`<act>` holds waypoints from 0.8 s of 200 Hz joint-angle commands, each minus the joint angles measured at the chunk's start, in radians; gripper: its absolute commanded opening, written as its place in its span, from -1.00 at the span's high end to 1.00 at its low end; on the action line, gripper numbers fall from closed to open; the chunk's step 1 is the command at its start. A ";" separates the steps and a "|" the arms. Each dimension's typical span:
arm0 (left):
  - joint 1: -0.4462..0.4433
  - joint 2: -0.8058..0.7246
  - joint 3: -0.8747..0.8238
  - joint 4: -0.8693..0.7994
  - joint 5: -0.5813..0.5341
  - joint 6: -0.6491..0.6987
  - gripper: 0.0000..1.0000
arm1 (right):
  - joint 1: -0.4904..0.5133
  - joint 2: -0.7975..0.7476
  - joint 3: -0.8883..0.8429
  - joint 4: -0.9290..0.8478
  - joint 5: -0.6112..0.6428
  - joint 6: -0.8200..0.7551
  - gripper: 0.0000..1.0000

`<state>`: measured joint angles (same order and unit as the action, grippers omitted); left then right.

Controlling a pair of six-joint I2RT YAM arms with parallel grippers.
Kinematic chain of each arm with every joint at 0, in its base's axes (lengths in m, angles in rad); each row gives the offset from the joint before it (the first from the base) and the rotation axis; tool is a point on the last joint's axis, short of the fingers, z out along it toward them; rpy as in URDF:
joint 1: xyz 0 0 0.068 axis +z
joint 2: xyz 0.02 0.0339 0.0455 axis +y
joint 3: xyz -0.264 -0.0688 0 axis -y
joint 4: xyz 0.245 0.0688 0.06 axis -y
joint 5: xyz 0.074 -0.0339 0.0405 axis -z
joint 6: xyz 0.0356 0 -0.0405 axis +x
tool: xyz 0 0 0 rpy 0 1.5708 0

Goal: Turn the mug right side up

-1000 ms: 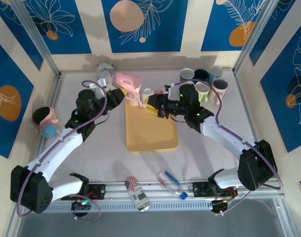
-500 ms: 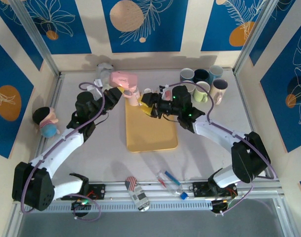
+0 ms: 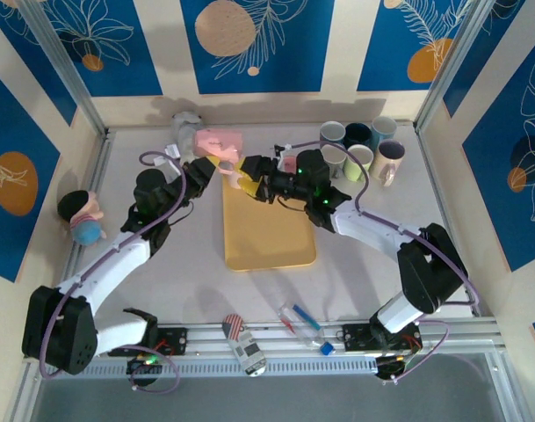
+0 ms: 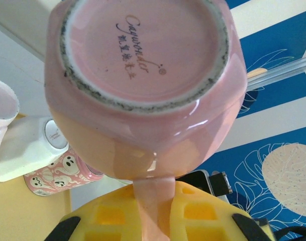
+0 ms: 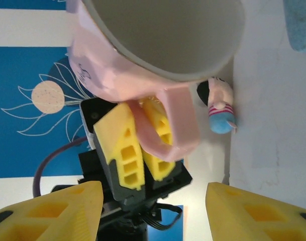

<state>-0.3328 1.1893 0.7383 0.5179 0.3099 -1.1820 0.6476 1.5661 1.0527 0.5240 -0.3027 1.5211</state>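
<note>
Two pincers now meet at the pink mug [image 3: 216,141], upper middle of the top view. Your left gripper [image 4: 153,213] is clamped narrow on the mug's handle [image 5: 175,120] and carries it clear of the yellow tray [image 3: 271,237]. The base faces the left wrist camera and the open mouth faces the right one, so the mug seems to lie on its side in the air. Your right gripper [image 5: 153,211] stands wide, with nothing between its fingers. Over the last second it has swung left from the middle of the tray toward the mug, spreading as it came. I read that as a handover setting up: the mug is half turned, and the right pincer looks ready to take the handle.
</note>
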 commanded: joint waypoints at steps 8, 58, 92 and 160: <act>0.015 -0.006 0.009 0.179 0.024 -0.021 1.00 | 0.017 0.048 0.045 0.063 0.056 0.045 -0.12; 0.016 0.007 0.006 0.212 0.027 -0.047 1.00 | 0.045 0.090 0.056 0.075 0.100 0.061 -0.08; 0.017 -0.015 -0.011 0.204 0.020 -0.054 1.00 | 0.050 0.129 0.053 0.175 0.131 0.081 0.03; 0.023 -0.059 -0.039 0.192 0.006 -0.059 1.00 | 0.082 0.186 0.075 0.271 0.248 0.131 0.31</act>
<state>-0.3283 1.1896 0.6849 0.5777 0.3126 -1.2411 0.7105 1.7458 1.0870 0.7319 -0.1322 1.6360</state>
